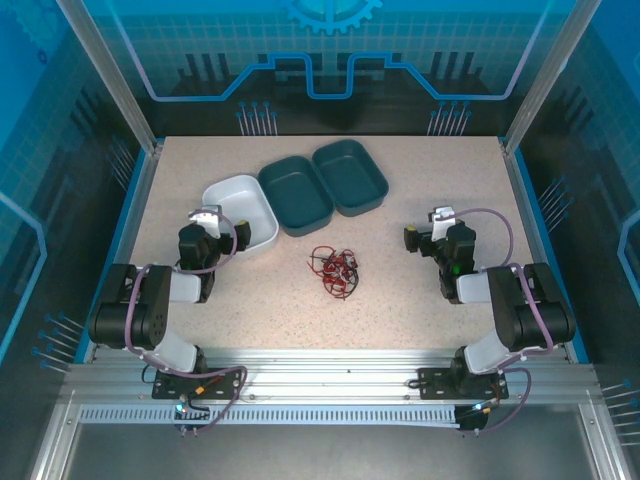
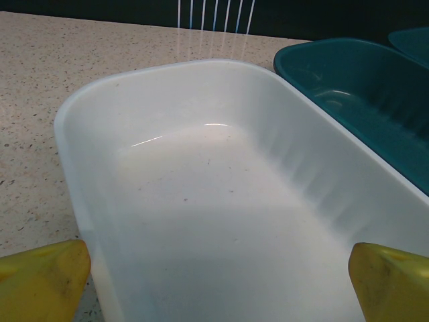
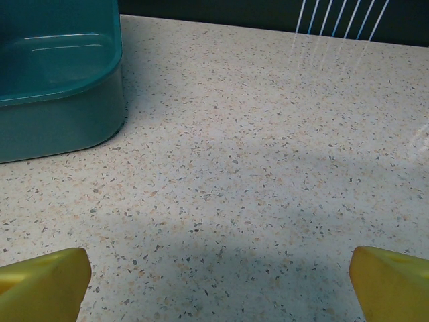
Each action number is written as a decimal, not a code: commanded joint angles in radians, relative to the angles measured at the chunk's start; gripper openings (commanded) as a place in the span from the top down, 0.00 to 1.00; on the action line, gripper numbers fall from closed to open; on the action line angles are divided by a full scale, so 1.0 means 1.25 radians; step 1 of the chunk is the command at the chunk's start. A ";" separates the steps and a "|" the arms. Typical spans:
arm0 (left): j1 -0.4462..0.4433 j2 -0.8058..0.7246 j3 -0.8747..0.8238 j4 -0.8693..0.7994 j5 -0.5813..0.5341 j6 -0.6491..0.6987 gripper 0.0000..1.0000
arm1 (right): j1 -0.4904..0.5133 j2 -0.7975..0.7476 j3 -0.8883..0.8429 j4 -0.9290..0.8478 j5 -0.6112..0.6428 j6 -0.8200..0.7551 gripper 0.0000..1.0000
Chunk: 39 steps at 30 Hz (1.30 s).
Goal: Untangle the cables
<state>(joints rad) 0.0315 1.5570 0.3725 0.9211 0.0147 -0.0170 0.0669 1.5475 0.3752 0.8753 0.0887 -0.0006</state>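
The cables (image 1: 335,270) lie as one small tangle of thin red and black wires on the speckled table, midway between the two arms. My left gripper (image 1: 228,228) is to their left, over the near end of a white tray (image 1: 215,190). In the left wrist view it (image 2: 218,295) stands open, with the yellow fingertips (image 2: 40,282) wide apart and only the tray's bare floor (image 2: 221,201) between them. My right gripper (image 1: 428,232) is to the right of the tangle. In the right wrist view it (image 3: 218,288) is open over bare tabletop and holds nothing.
Two empty teal trays (image 1: 295,195) (image 1: 350,178) sit side by side behind the tangle, next to the white tray. One teal tray's corner (image 3: 60,80) is ahead-left of the right gripper. Another teal tray (image 2: 369,100) lies right of the white one. Frame posts stand at the back corners.
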 commanded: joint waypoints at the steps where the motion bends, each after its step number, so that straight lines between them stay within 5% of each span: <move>1: -0.003 -0.005 0.009 0.003 0.010 0.007 0.01 | 0.000 -0.003 0.017 0.018 -0.007 -0.008 0.00; 12: -0.003 -0.188 -0.021 -0.096 -0.060 -0.014 0.01 | 0.005 -0.147 0.031 -0.121 0.066 0.008 0.00; 18: -0.006 -0.370 0.004 -0.275 -0.102 -0.058 0.01 | 0.047 -0.274 0.083 -0.329 0.190 0.019 0.00; 25: -0.034 -0.537 0.082 -0.492 -0.075 -0.226 0.01 | 0.117 -0.344 0.229 -0.707 0.232 0.144 0.00; 32: -0.241 -0.535 0.159 -0.614 -0.092 -0.318 0.01 | 0.283 -0.284 0.377 -0.989 0.246 0.291 0.02; 39: -0.453 -0.453 0.179 -0.657 -0.120 -0.350 0.01 | 0.397 -0.192 0.461 -1.084 0.189 0.414 0.28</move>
<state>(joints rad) -0.4763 0.9646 0.5610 0.1688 -0.0982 -0.4084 0.5434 1.2781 0.9089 -0.3614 0.3599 0.4042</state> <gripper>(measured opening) 0.993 0.739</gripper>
